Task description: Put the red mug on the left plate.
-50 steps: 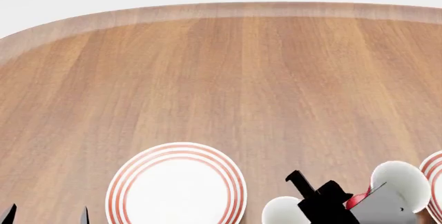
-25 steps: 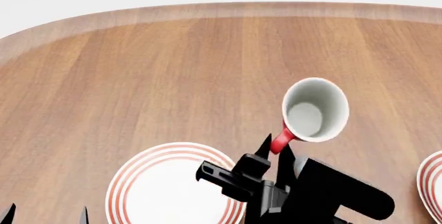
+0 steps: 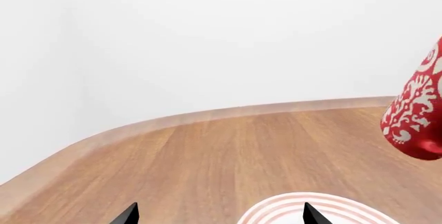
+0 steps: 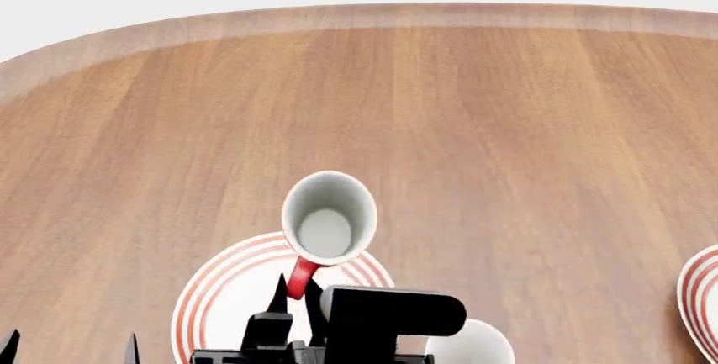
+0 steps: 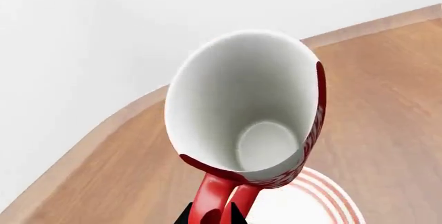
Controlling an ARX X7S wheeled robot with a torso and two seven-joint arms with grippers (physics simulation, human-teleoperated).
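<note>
The red mug point(image 4: 328, 219), white inside with a red loop handle, hangs in the air over the far rim of the left plate point(image 4: 213, 297), a white plate with red rings. My right gripper point(image 4: 294, 292) is shut on the mug's handle. In the right wrist view the mug point(image 5: 249, 115) fills the middle, with the plate point(image 5: 311, 200) below it and the gripper point(image 5: 210, 216) clamped on the handle. In the left wrist view the mug's patterned side point(image 3: 417, 115) shows above the plate's rim point(image 3: 290, 211). My left gripper point(image 3: 217, 214) is open and empty beside the plate; it also shows in the head view point(image 4: 70, 349).
A plain white mug point(image 4: 477, 345) stands near the table's front edge, right of the left plate. The second ringed plate point(image 4: 701, 305) lies at the right edge. The wooden table point(image 4: 449, 112) stretches far ahead to its rounded rim.
My right gripper has lifted the red mug from beside the white mug, carried it up and then leftward, and now holds it over the left plate. The left gripper has not moved.
</note>
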